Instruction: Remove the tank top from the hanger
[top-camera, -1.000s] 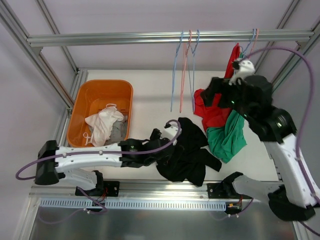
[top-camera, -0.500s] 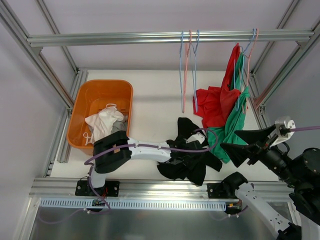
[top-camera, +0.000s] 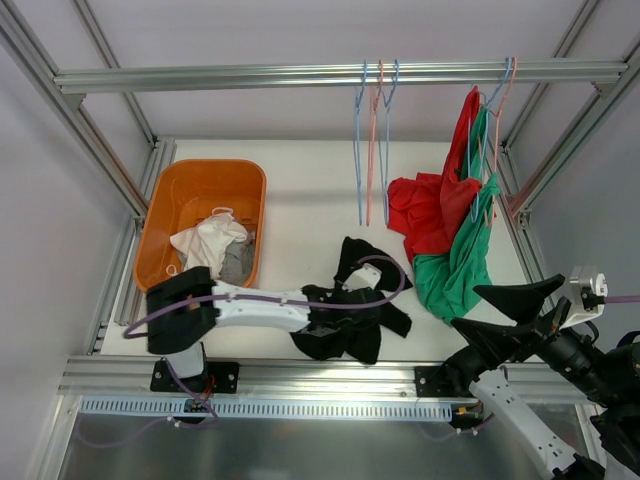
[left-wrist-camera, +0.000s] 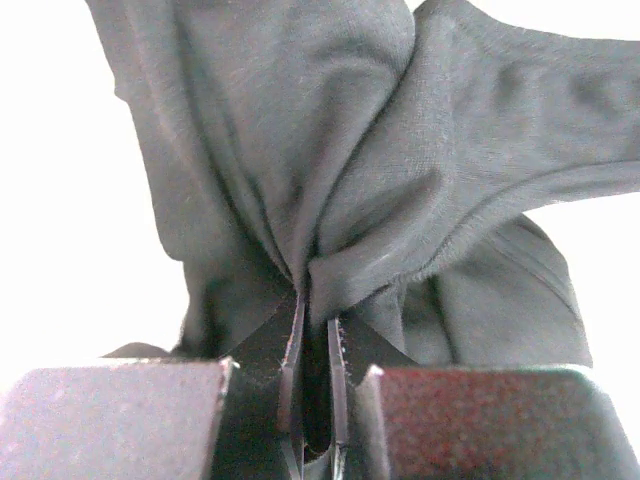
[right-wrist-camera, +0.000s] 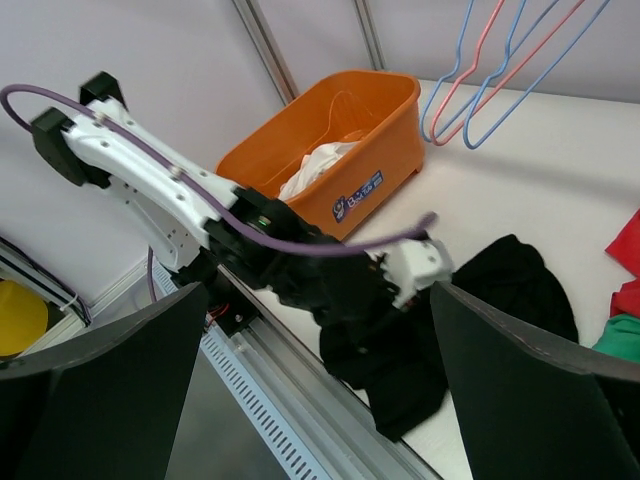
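Step, I judge: removal done, release pending | my left gripper (left-wrist-camera: 312, 312) clamped on a fold of the black tank top (left-wrist-camera: 350, 180), cloth fanning ahead of the jaws | my right gripper (right-wrist-camera: 315, 300) spread, empty | next: unclench, back clear of the cloth.

Black tank top (top-camera: 370, 340), orange bin (top-camera: 200, 190), red shirt (top-camera: 425, 210), green shirt (top-camera: 455, 275), blue and pink hangers (top-camera: 359, 150).
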